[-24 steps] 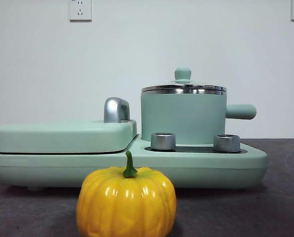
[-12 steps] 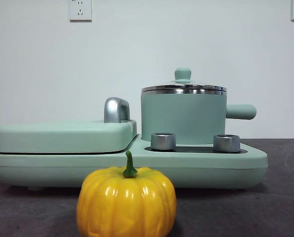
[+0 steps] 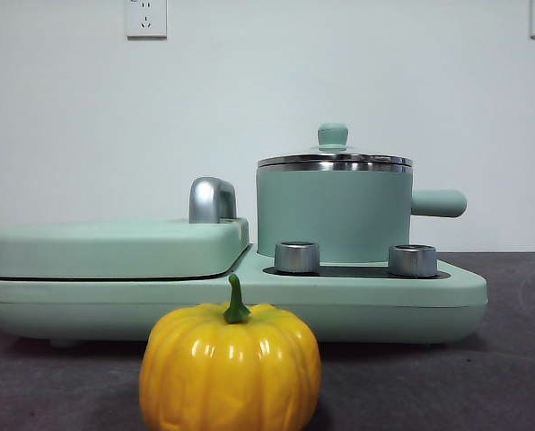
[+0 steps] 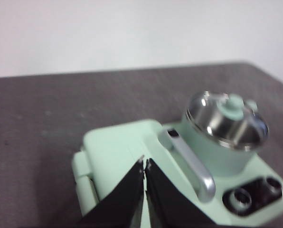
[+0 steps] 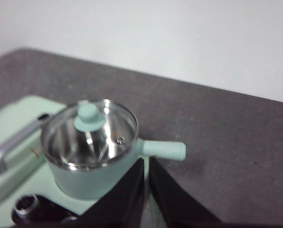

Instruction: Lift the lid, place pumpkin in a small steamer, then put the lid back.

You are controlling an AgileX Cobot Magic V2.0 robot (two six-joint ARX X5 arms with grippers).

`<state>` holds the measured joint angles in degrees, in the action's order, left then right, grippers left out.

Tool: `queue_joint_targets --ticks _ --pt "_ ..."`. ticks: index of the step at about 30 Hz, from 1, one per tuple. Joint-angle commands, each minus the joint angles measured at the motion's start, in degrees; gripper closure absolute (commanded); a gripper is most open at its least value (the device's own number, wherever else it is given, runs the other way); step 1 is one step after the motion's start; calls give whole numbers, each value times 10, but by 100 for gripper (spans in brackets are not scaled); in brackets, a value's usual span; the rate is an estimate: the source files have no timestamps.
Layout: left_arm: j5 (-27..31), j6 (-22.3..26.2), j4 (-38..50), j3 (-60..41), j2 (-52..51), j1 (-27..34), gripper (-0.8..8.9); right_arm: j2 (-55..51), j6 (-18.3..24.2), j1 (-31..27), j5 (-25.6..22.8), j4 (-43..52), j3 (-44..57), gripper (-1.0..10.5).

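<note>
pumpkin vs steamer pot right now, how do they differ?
Colour: the pumpkin is glossy yellow-orange with a green stem; the steamer pot is mint green with a steel rim.
Shape: the pumpkin is rounded and ribbed; the steamer pot is a smooth cylinder with a stubby side handle.
Place: the pumpkin sits on the dark table in front; the steamer pot stands on the appliance base, lid on.
Both stand upright, untouched.

A staged test bench rather than a home kitchen: a mint-green tabletop cooking appliance [image 3: 357, 301] stands alone on a dark grey tabletop [image 3: 510, 377] before a bare white wall [image 3: 267, 90] carrying two white wall sockets [image 3: 145, 17]. A glossy yellow-orange plastic pumpkin [image 3: 230, 368] serves as food.
</note>
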<state>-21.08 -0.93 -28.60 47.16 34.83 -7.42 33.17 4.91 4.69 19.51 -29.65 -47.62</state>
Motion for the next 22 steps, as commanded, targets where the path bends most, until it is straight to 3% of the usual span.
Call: queue_joint_targets --ticks 1,6,8,10,13,22 --pt "-10 87 -10 26 33 -12 803 24 58 7 2 -9 -11 933" --pt "-11 174 -36 52 83 -42 768 52 140 31 0 -40 -11 931" --pt "-11 192 -33 56 93 -52 682 57 171 43 0 -49 -11 893" --pt "-11 199 -30 59 98 -59 582 58 191 54 -5 -53 -11 786" --pt "-11 199 -18 59 101 -69 556 57 199 66 -23 -53 -11 692" --pt "-11 198 61 59 115 -106 560 57 195 70 -31 -53 -11 685"
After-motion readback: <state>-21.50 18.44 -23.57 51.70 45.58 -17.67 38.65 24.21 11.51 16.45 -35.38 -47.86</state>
